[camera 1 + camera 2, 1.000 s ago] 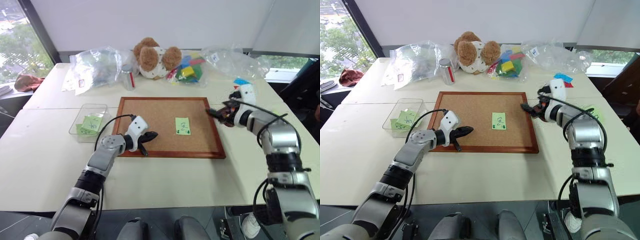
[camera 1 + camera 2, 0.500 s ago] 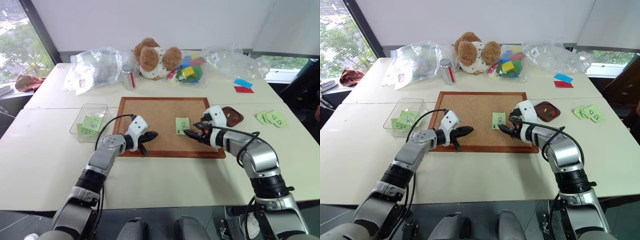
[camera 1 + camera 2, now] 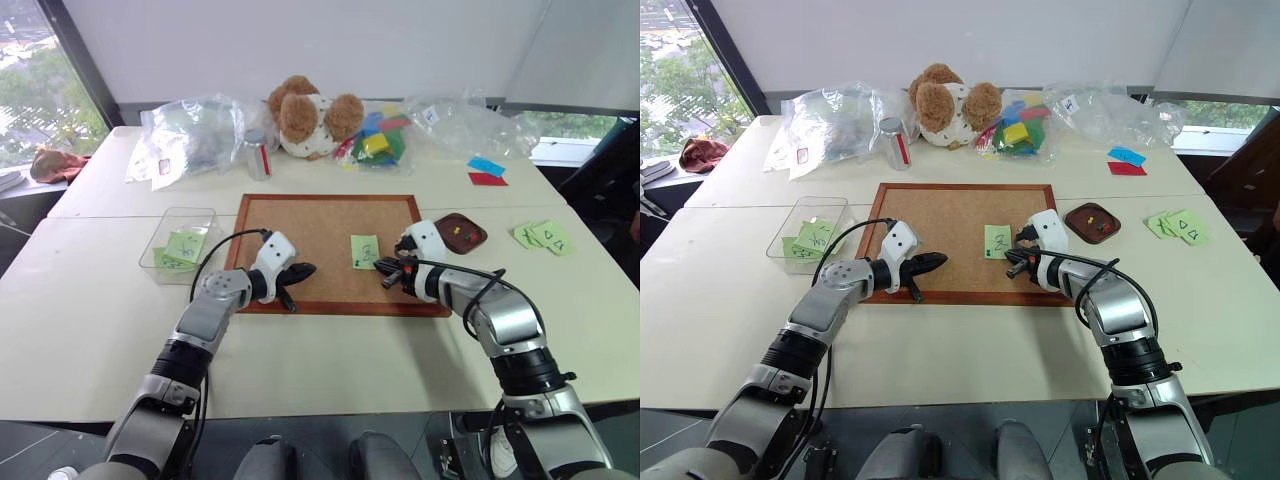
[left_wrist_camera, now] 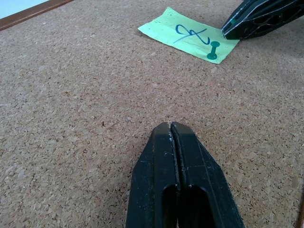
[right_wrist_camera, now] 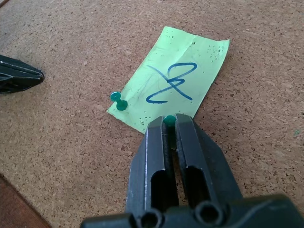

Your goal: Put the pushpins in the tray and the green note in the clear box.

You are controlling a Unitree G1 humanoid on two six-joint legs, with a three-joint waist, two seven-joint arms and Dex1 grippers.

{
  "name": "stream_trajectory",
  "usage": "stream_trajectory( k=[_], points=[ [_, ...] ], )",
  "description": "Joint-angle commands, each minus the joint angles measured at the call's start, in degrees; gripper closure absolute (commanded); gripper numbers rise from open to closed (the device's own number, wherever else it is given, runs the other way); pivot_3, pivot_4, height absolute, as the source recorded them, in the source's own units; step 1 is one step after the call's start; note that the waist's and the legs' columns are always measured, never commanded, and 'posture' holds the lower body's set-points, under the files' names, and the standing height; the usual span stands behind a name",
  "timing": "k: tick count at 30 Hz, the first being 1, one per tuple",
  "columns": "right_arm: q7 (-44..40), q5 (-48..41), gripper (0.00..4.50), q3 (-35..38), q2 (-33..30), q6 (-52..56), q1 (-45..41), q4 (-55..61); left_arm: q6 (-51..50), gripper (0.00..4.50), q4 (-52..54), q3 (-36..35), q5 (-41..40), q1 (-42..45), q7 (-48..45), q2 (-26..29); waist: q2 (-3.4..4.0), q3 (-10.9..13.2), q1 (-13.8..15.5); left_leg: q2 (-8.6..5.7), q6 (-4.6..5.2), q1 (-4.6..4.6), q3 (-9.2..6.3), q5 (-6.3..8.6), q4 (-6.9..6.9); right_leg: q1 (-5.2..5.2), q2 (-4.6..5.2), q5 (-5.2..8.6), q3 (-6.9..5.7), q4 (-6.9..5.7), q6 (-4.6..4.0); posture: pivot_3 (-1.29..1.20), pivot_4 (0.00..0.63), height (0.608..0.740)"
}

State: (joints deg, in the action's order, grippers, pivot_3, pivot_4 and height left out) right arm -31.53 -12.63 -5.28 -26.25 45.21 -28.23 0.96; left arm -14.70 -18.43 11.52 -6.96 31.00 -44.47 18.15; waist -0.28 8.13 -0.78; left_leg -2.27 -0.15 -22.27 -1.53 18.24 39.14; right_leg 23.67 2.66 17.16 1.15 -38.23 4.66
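Right gripper [image 5: 170,124] is clamped on a green pushpin [image 5: 168,119] at the near corner of the green note [image 5: 171,83] on the corkboard [image 3: 310,235], so a skewed pull could tear the paper, with another pushpin [image 5: 118,101] pinning it.

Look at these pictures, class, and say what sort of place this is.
Probably an office or meeting room used as a test space: a large pale table beside big windows, a corkboard laid flat, and bagged props and a teddy bear along the far edge.
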Motion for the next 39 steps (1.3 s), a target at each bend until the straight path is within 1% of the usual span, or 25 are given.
stream_trajectory(
  k=[1, 7, 11, 16, 19, 22, 24, 27, 30, 33, 39],
  points=[
    [-0.5, -1.7, 4.42, 2.7, -1.4, 1.5, -2.0, 6.1, -2.7, 4.50, -2.8, 1.9, 2.3, -2.4, -0.1, 0.7, 0.00, 0.0, 0.1, 0.00, 0.00, 0.00, 0.00, 0.00, 0.00, 0.00, 0.00, 0.00, 0.00, 0.00, 0.00, 0.00, 0.150, 0.740],
    [0.2, -4.6, 4.42, 7.2, -3.4, 7.5, -4.1, 12.6, -2.6, 4.50, -3.6, 2.4, 2.7, -2.2, -0.2, 0.5, 0.00, 0.0, 0.0, 0.00, 0.09, -0.01, 0.00, 0.05, -0.01, -0.02, 0.00, 0.00, 0.00, 0.05, 0.00, 0.00, 0.150, 0.740],
    [1.5, -4.9, 4.42, 10.3, -4.8, 7.9, -6.3, 11.3, -2.4, 4.50, -4.2, 2.5, 2.8, -2.0, -0.5, 0.5, -0.01, 0.0, 0.1, 0.00, 0.20, 0.21, -0.02, 0.12, -0.03, -0.23, 0.00, 0.00, 0.00, 0.07, 0.00, 0.00, 0.150, 0.740],
    [4.3, -1.8, 4.42, 13.6, -7.0, 0.6, -9.8, -0.9, -2.1, 4.50, -4.7, 2.7, 3.0, -1.7, -0.7, 0.4, 0.00, 0.0, 0.1, 0.00, 0.20, 0.21, -0.01, 0.12, -0.02, -0.25, 0.01, 0.00, 0.00, 0.08, 0.00, 0.00, 0.150, 0.740],
    [6.9, -1.3, 4.42, 17.1, -7.1, -5.2, -14.4, -15.3, -2.2, 4.50, -4.6, 2.8, 3.1, -1.6, -0.8, 0.2, 0.02, 0.0, 0.1, 0.00, 0.19, 0.23, -0.01, 0.12, -0.03, -0.26, 0.02, 0.00, 0.00, 0.09, 0.00, 0.00, 0.150, 0.740],
    [7.0, 0.8, 4.42, 16.8, -8.0, -11.3, -17.6, -26.2, -2.2, 4.50, -4.5, 2.8, 3.1, -1.5, -0.9, 0.2, 0.03, 0.0, 0.0, 0.00, 0.19, 0.25, 0.01, 0.11, -0.04, -0.28, 0.02, 0.00, 0.00, 0.08, 0.00, 0.00, 0.150, 0.740],
    [7.8, 2.7, 4.42, 16.3, -8.4, -16.1, -20.6, -36.7, -2.3, 4.50, -4.3, 2.8, 3.1, -1.6, -0.9, 0.4, 0.05, 0.0, 0.0, 0.00, 0.19, 0.25, 0.02, 0.11, -0.04, -0.28, 0.02, 0.00, 0.00, 0.09, 0.00, 0.00, 0.150, 0.740],
    [8.7, 5.1, 4.42, 15.5, -8.7, -22.0, -24.0, -48.9, -2.5, 4.50, -3.8, 2.6, 3.1, -1.8, -0.7, 0.6, 0.06, -0.1, -0.1, 0.00, 0.18, 0.26, 0.04, 0.10, -0.04, -0.29, 0.01, 0.00, 0.01, 0.09, 0.00, 0.00, 0.150, 0.740],
    [8.8, 6.1, 4.42, 15.2, -8.6, -25.8, -25.8, -55.7, -2.8, 4.50, -3.2, 2.5, 3.0, -2.1, -0.6, 0.8, 0.07, -0.1, -0.1, 0.00, 0.13, 0.26, 0.04, 0.08, -0.05, -0.29, 0.01, 0.00, 0.01, 0.09, 0.00, 0.00, 0.150, 0.740],
    [8.8, 6.2, 4.42, 15.5, -8.4, -27.9, -27.1, -59.9, -3.1, 4.50, -2.8, 2.3, 3.0, -2.4, -0.4, 0.9, 0.07, -0.1, -0.1, 0.00, -0.05, 0.25, 0.04, -0.02, -0.05, -0.29, 0.02, 0.00, 0.02, 0.09, 0.00, 0.00, 0.150, 0.740],
    [8.2, 6.2, 4.42, 15.4, -8.2, -28.9, -27.6, -62.6, -3.3, 4.50, -2.1, 2.1, 2.8, -3.0, -0.2, 1.5, 0.07, -0.1, -0.3, 0.00, -0.03, 0.26, 0.04, -0.01, -0.07, -0.29, 0.02, 0.00, 0.03, 0.10, 0.00, 0.00, 0.150, 0.740]
  ],
)
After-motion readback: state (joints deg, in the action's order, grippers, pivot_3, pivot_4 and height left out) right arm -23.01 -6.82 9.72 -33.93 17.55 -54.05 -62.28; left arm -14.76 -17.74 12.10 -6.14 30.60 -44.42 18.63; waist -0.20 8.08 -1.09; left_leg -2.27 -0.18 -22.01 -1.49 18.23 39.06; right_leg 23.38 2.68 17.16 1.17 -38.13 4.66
